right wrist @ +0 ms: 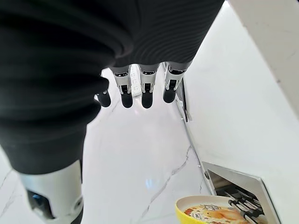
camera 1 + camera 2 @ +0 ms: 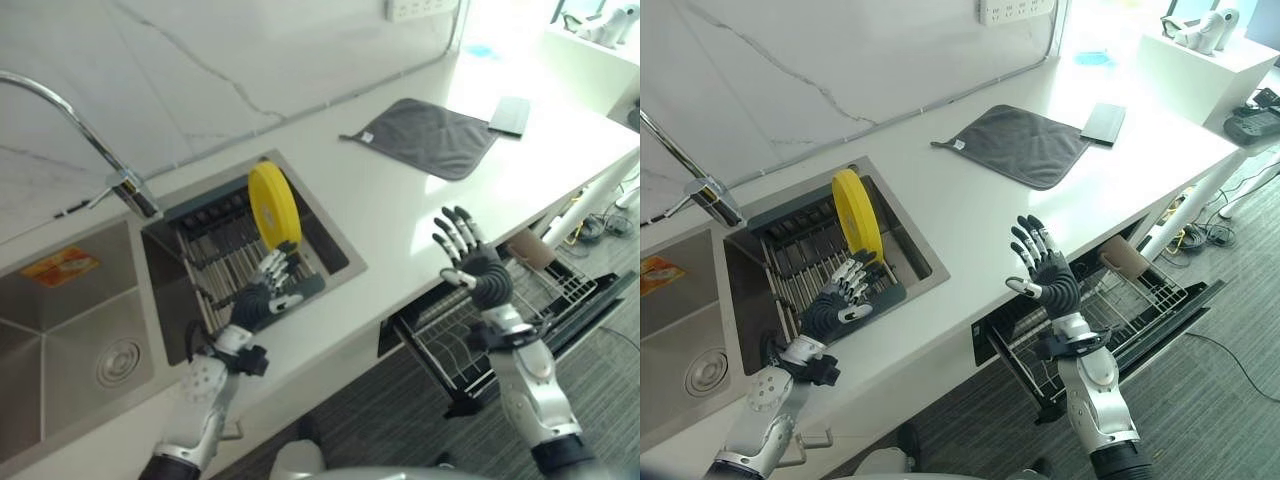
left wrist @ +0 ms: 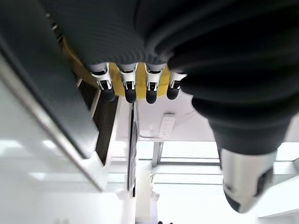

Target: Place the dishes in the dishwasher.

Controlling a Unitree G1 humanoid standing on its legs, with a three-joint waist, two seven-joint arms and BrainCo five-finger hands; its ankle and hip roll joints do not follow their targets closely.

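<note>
Your left hand reaches with straight fingers toward the yellow plate, which stands on edge in the sink rack. Your right hand hovers open over the counter edge near the dishwasher rack, which is pulled out. Nothing looks loaded yet; the plate has yet to be moved.

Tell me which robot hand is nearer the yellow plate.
Left. The left robot hand reaches up to the yellow plate standing in the sink rack; the right robot hand hovers open over the counter edge, well away.

Silver-grey arms, dark ribbed wrist covers, silver dark-tipped fingers.
</note>
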